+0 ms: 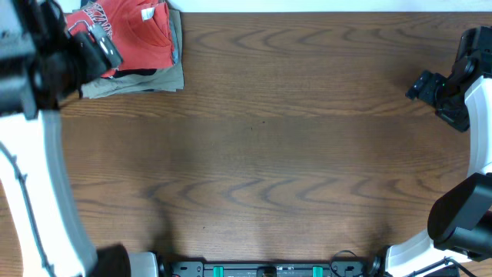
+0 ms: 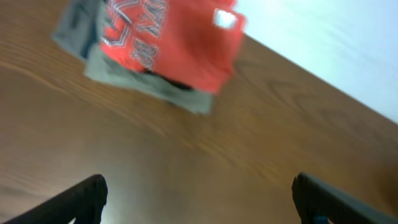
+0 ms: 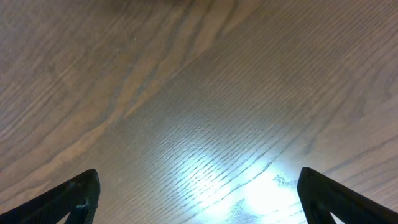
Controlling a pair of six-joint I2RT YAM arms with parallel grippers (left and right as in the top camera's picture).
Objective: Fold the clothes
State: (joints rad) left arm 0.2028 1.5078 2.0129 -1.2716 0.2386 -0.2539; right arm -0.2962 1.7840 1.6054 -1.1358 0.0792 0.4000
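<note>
The clothes, a red-orange T-shirt (image 1: 131, 35) with printed lettering and a white neck tag, lie folded at the table's far left corner, on top of a stack. In the left wrist view the T-shirt (image 2: 177, 46) is blurred and lies ahead of my left gripper (image 2: 199, 199). That gripper is open, with only bare wood between its fingers (image 2: 87, 199). In the overhead view the left gripper (image 1: 104, 48) hovers over the stack's left edge. My right gripper (image 1: 421, 85) is at the far right, away from the shirt. In its wrist view the right gripper (image 3: 199, 199) is open over bare wood.
Under the T-shirt lie a black garment (image 1: 142, 73) and a khaki-grey folded garment (image 1: 146, 83), also seen as the grey garment (image 2: 149, 90) in the left wrist view. The table's far edge (image 1: 307, 11) runs just behind the stack. Both arm bases stand at the near edge.
</note>
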